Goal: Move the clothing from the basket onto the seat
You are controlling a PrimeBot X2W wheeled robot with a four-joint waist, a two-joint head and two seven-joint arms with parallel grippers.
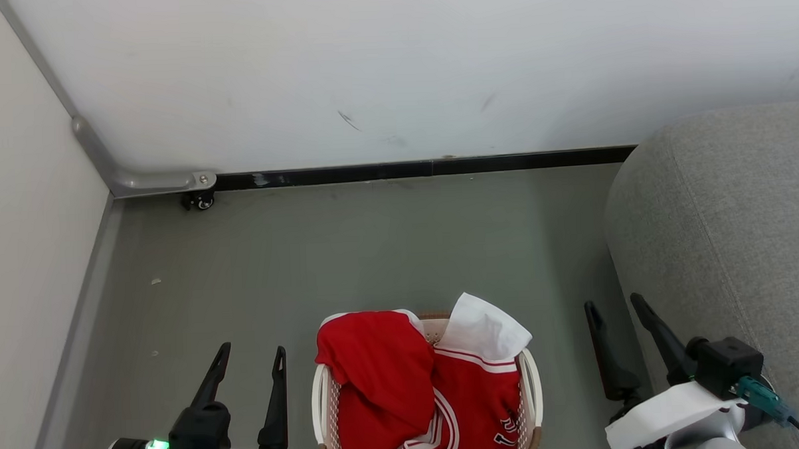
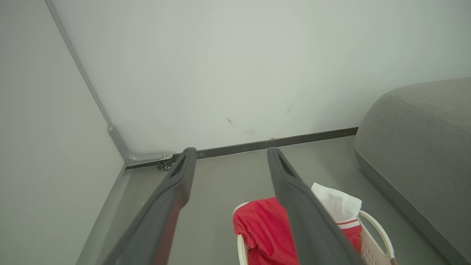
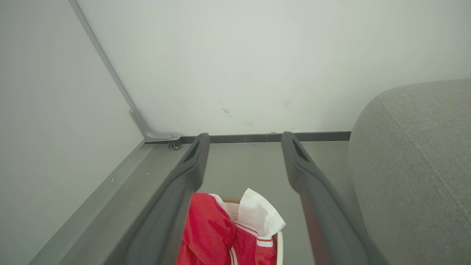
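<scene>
Red clothing (image 1: 405,384) lies heaped in the basket (image 1: 535,386) on the floor, between the left gripper (image 1: 252,349) and the right gripper (image 1: 612,301). Both have their fingers spread and empty. The seat (image 1: 725,226) stands beside the right gripper, so that arm likely suits the transfer.

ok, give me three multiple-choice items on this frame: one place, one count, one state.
1. The seat stands on which side of the basket? A robot's left; B robot's right; C under it.
2. Red garments in the basket? A one; B two; C four.
3. The left gripper and right gripper are: A both open, empty; B both shut on cloth; C left shut.
Key: 1 B, grey upholstery at the head view's right. 2 B, plain red garment beside striped jersey. 3 A, both spread, holding nothing.
</scene>
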